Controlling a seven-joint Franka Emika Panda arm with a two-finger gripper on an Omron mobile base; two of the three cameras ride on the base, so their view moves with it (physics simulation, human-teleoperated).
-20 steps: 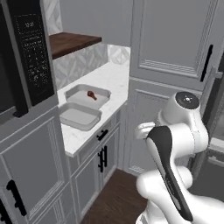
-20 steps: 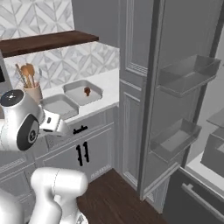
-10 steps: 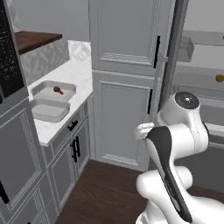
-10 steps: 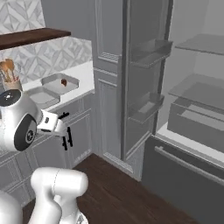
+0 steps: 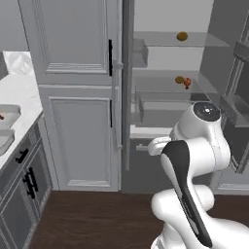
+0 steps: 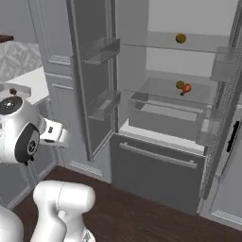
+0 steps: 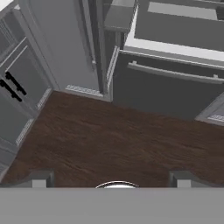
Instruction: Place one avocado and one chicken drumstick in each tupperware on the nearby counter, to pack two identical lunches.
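- One avocado point(image 6: 180, 38) sat alone on the fridge's upper glass shelf point(image 6: 156, 47), near the middle of its width; it looked like a small, smooth, round ochre-brown ball.
- A second avocado point(image 6: 179, 84) lay on the lower glass shelf point(image 6: 160, 92), near that shelf's back right part, with a chicken drumstick point(image 6: 186, 88) just beside it or touching; I could not tell which.
- That drumstick was reddish-orange and teardrop-shaped, its thin end too small to make out clearly.
- In the left base view the same items showed: the upper avocado point(image 5: 182, 36), the lower avocado point(image 5: 179, 80) and the drumstick point(image 5: 186, 83).
- At the left edge of the left base view, a tupperware point(image 5: 7, 114) stood on the counter point(image 5: 14, 90), holding a small reddish piece, probably the other drumstick, right at the frame's edge.
- A second tupperware point(image 5: 4, 139) lay nearer the counter's front edge; its contents could not be seen.
- The step in hand looked like fetching from the open fridge point(image 6: 160, 123): the packing appeared barely begun, with both avocados unpacked.
- The gripper point(image 7: 111, 177) had its jaws spread wide with nothing between them, pointed down at the dark wooden floor point(image 7: 109, 140) in front of the fridge drawer point(image 7: 166, 85).
- The next move would call for raising the hand to shelf height and lining the tips up around one piece without knocking its neighbour.
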